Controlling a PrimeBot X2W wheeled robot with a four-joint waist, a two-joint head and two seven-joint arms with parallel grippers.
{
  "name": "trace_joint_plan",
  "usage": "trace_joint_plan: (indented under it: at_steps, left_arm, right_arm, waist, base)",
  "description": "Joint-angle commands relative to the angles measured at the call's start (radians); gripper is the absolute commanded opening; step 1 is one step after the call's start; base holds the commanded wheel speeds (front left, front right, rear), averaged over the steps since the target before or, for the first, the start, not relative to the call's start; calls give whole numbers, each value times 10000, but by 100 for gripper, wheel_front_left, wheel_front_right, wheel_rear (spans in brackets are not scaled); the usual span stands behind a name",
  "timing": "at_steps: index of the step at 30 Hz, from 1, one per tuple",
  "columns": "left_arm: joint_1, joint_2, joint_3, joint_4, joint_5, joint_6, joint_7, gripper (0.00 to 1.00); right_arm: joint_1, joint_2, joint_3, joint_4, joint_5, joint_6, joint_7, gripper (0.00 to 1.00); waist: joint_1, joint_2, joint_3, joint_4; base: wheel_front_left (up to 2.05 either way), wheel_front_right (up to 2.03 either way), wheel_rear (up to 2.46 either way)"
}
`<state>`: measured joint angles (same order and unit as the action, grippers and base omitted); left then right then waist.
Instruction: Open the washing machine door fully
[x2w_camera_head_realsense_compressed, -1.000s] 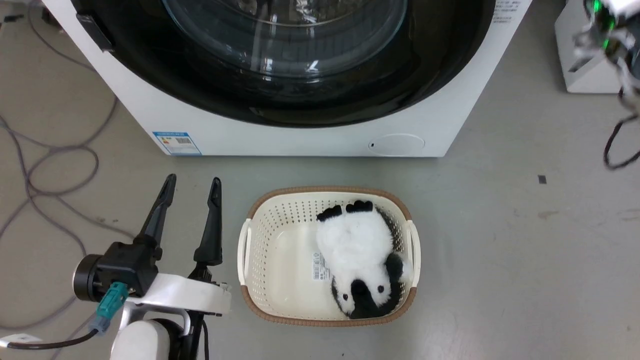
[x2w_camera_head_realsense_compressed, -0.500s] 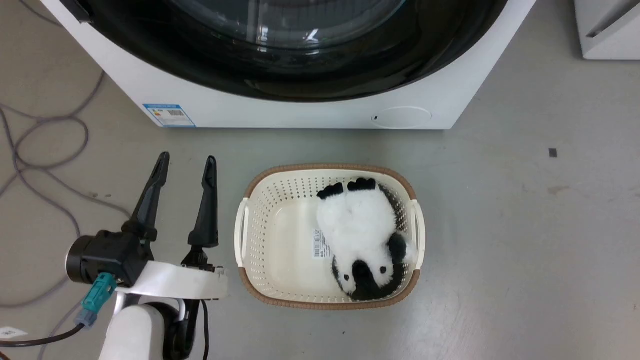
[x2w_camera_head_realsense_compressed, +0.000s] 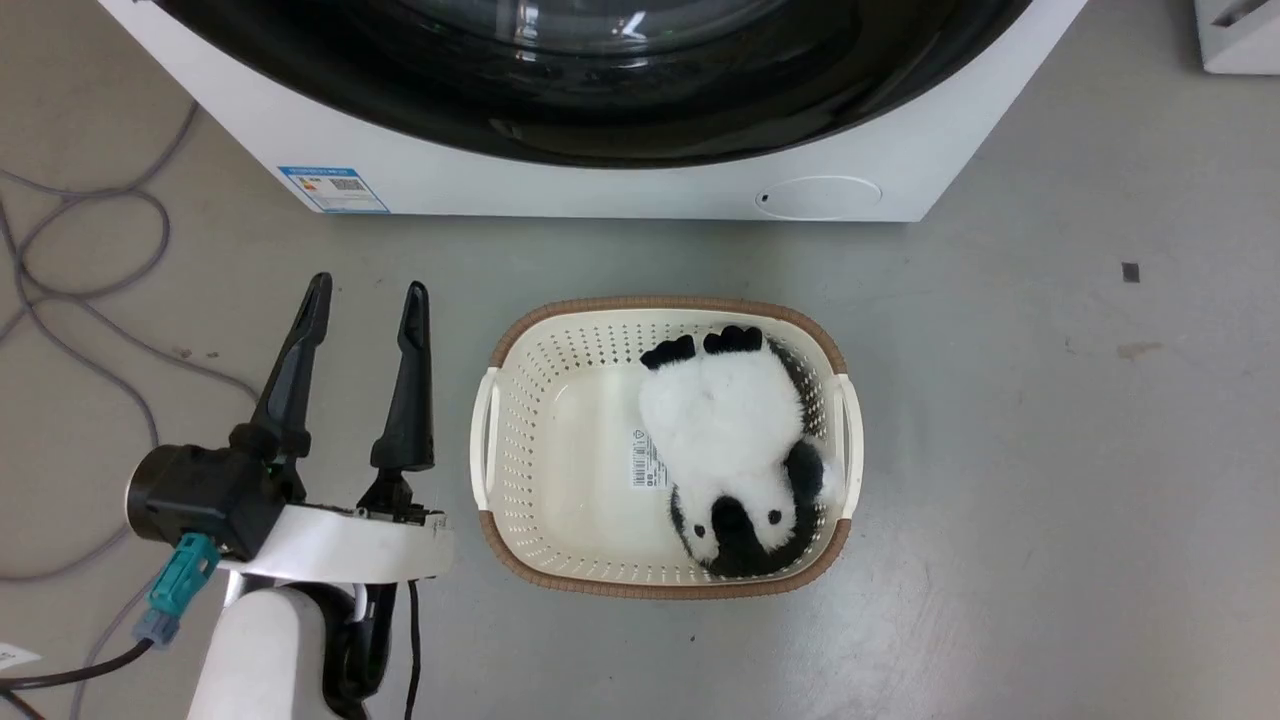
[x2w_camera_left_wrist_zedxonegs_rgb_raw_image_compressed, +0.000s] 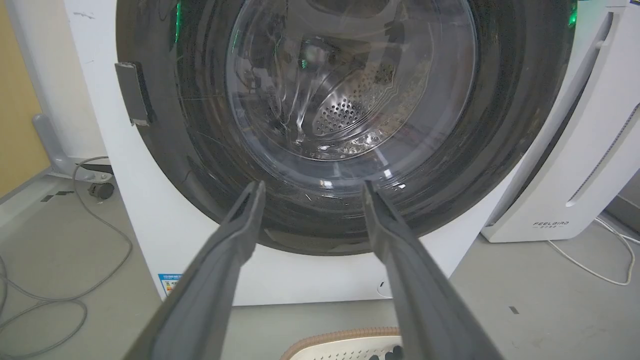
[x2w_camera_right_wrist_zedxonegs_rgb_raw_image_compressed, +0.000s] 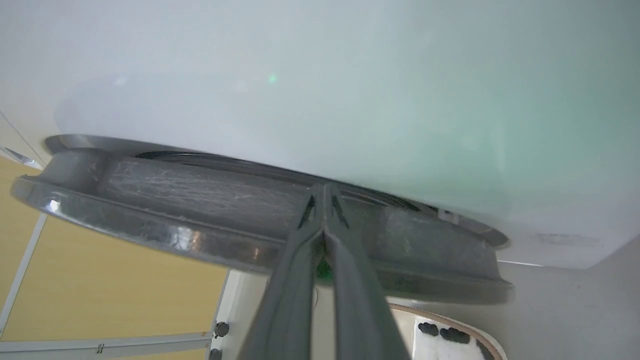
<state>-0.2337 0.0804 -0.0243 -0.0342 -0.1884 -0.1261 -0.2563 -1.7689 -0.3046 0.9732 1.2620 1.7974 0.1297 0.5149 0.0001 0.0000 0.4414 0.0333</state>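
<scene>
Glossy black round door (x2w_camera_left_wrist_zedxonegs_rgb_raw_image_compressed: 200, 150) on white washing machine (x2w_camera_left_wrist_zedxonegs_rgb_raw_image_compressed: 145, 225) barely ajar at most; right gripper (x2w_camera_right_wrist_zedxonegs_rgb_raw_image_compressed: 325, 192) pressed together at rim, left gripper (x2w_camera_head_realsense_compressed: 368, 287) spread.

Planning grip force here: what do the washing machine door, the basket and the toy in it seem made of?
The washing machine door: likely glossy black plastic around a clear glass-looking bowl, both mirroring light. The basket: matte cream moulded plastic, perforated walls, brown woven-look rim. The toy: fluffy black-and-white plush fabric.
</scene>
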Motion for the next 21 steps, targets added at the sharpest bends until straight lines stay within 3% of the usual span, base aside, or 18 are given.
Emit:
trace_joint_plan:
  at_steps: [1, 12, 21]
  left_arm:
    - [-194, 1, 18, -21, -68, -20, -55, 100]
    - [-28, -109, 4, 188, 11, -30, -55, 100]
    - [197, -173, -44, 394, 89, -35, -55, 100]
  right_arm:
    - [-135, 80, 125, 57, 125, 10, 245, 0]
    - [909, -30, 261, -687, 255, 10, 1564, 0]
    - [1900, -360, 308, -1438, 404, 10, 1998, 0]
  waist:
    - [-1, 0, -21, 1]
    - [-1, 0, -530, -33]
    - [-1, 0, -1083, -15]
  base:
    - [0, 0, 0]
    - [0, 0, 0]
    - [0, 0, 0]
